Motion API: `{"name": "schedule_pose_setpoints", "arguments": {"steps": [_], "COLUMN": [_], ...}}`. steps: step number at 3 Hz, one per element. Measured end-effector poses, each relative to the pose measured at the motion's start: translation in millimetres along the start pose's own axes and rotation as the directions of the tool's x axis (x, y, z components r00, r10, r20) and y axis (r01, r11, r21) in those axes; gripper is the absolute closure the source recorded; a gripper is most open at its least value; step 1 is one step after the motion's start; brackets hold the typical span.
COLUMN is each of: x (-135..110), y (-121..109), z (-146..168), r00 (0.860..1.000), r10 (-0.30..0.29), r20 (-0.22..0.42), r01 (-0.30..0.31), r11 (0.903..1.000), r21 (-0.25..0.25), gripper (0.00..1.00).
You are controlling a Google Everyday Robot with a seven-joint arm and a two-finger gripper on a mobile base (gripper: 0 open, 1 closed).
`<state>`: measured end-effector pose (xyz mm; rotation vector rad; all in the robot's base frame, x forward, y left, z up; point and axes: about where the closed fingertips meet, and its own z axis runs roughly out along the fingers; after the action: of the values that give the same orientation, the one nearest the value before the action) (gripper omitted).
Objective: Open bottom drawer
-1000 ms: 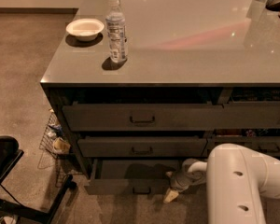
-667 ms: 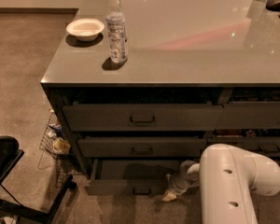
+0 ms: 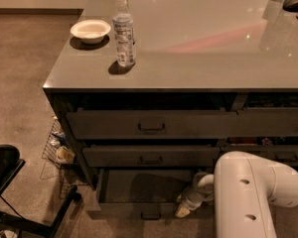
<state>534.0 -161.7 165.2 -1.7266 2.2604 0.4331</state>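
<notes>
Now the bottom drawer (image 3: 139,188) sat a bit further out than a sec ago. Its dark inside was bare and its little handle (image 3: 150,215) was near the bottom edge of the view. The gripper (image 3: 183,211) was low down, right by the drawer's front on the right side. It was pressed almost together, couldn't tell if it was holding anything. The big white arm (image 3: 248,197) had slid a little to the left. So the drawer looked pretty much open already, maybe w/ a bit more pull to go.

Up on the grey counter (image 3: 198,48) stood a white bowl (image 3: 90,30), then a water bottle (image 3: 124,33). Down on the brown floor (image 3: 20,83) were a black chair (image 3: 2,167) and a wire rack (image 3: 54,148) beside the drawers.
</notes>
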Motion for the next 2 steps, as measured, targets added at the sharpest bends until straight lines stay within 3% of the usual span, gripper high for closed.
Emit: {"name": "schedule_pose_setpoints", "arguments": {"steps": [1, 2], "x": [-0.1, -0.1], "y": [0.0, 0.0], "z": [-0.3, -0.3], "r00": [1.0, 1.0], "r10": [0.0, 0.0], "r20": [0.0, 0.0], "r01": [0.0, 0.0], "r11": [1.0, 1.0], "r21": [0.0, 0.0], "gripper": [1.0, 1.0]}}
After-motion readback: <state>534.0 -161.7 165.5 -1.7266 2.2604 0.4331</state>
